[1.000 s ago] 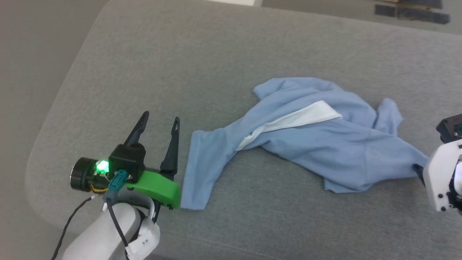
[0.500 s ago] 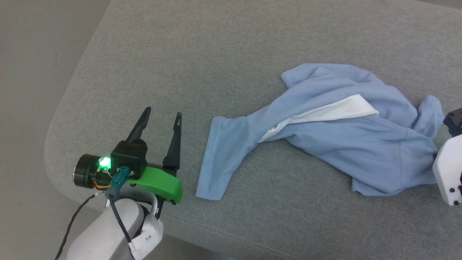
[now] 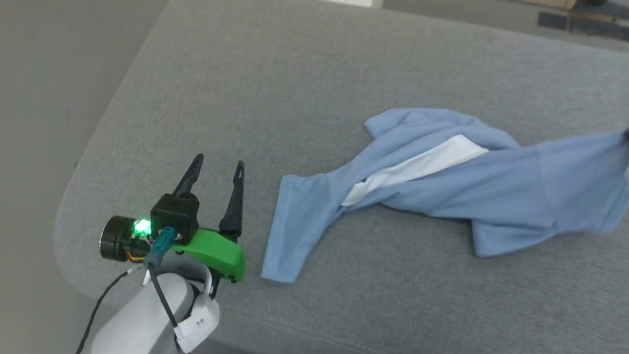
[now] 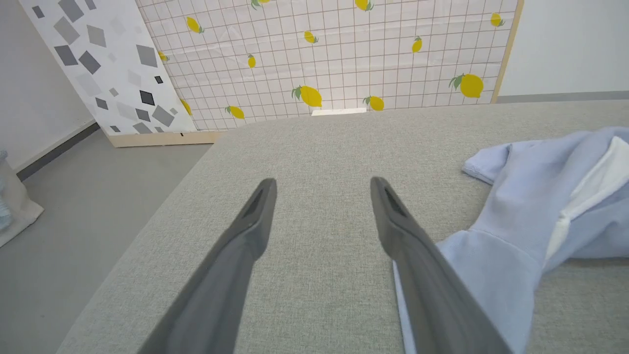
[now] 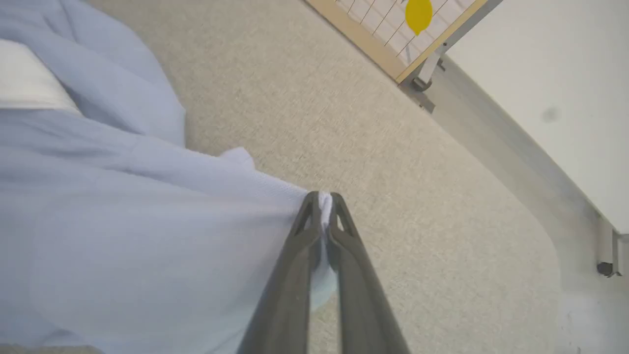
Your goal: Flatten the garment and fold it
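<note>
Cushion (image 3: pixel 304 98): grey fabric, rounded corner.
Lemon panel (image 4: pixel 334 54): white grid, yellow lemons; upright behind cushion.
Speckled panel (image 4: pixel 113 64): grey shapes; beyond cushion's far corner.
Floor (image 4: pixel 73 196): grey, beside cushion.

The grey upholstered surface (image 3: pixel 295 88) offers open passage along its whole far side and across the left part, down to the rounded near-left corner. The garment (image 3: pixel 491 191) obstructs the middle and right, with one sleeve ending just beside the left gripper (image 3: pixel 219 160), whose jaws stand wide over bare fabric. A bare strip runs between garment and near edge. The right gripper (image 5: pixel 320 199), pinched on the garment's edge, occupies the right side. A lemon-patterned panel (image 4: pixel 334 54) stands beyond the far edge.
</note>
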You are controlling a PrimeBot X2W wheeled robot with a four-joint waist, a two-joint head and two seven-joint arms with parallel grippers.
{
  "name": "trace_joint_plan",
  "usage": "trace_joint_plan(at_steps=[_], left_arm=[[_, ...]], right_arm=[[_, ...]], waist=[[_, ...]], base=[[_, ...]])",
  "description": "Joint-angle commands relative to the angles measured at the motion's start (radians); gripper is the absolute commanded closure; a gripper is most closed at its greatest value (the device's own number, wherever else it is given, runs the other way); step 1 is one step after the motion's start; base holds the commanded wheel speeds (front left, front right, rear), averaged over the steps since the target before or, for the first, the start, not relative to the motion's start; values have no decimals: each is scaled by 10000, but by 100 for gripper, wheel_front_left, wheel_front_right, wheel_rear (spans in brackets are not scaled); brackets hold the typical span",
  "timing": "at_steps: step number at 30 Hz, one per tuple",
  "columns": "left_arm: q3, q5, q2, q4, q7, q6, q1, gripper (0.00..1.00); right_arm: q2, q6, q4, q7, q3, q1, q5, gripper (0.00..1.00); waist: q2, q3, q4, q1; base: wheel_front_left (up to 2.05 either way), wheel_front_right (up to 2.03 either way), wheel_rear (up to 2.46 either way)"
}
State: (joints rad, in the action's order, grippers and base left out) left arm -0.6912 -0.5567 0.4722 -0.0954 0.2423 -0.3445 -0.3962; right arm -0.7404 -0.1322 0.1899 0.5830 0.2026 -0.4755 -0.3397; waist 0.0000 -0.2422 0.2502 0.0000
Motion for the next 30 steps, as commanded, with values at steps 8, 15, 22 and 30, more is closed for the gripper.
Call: trace_joint_plan(at_steps=[8, 15, 22, 30], left_arm=[[133, -347, 225, 76, -88, -151, 519, 0], [186, -520, 455, 248, -191, -261, 925, 0], [104, -579, 501, 330, -348, -251, 965, 0], [-57, -593, 462, 245, -499, -159, 872, 0]], right_arm=[[-679, 15, -455, -1867, -314, -91, -70, 100], [-391, 15, -2150, -2093, -831, 3021, -215, 100], [-169, 15, -2985, -1550, 113, 6229, 136, 100], [-240, 15, -2231, -1494, 788, 6541, 101, 0]], waist=[[0, 1027, -1161, 0], [0, 1290, -1707, 0], [0, 1370, -1938, 0], [0, 1440, -1737, 0]], base=[[0, 0, 0], [0, 0, 0], [0, 0, 0], [0, 0, 0]])
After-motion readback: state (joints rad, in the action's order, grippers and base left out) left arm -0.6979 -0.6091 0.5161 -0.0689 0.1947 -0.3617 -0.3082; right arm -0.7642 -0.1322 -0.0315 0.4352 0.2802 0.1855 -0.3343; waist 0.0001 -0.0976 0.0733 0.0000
